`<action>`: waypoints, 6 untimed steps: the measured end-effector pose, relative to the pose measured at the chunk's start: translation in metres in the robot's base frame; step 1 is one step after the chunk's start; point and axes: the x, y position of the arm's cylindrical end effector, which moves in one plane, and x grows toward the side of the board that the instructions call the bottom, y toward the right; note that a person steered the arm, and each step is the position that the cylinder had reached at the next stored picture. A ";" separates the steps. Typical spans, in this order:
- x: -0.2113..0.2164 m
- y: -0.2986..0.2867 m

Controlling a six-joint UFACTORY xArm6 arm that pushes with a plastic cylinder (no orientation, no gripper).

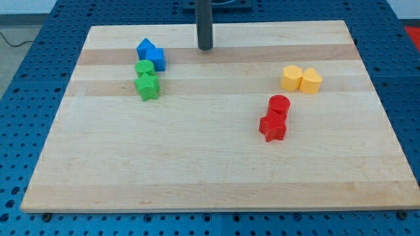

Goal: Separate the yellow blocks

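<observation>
Two yellow blocks sit touching at the view's right: a yellow hexagon-like block (291, 78) on the left and a yellow heart-like block (311, 81) on the right. My tip (205, 48) is at the view's top centre, well to the left of and above the yellow pair, touching no block. It stands to the right of the blue blocks.
Two blue blocks (151, 54) and two green blocks (146, 78) form a column at upper left. A red cylinder (279, 105) and a red star-like block (272, 127) lie below the yellow pair. The wooden board (197, 170) rests on a blue perforated table.
</observation>
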 end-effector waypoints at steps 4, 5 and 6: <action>0.048 0.201; 0.073 0.201; 0.092 0.203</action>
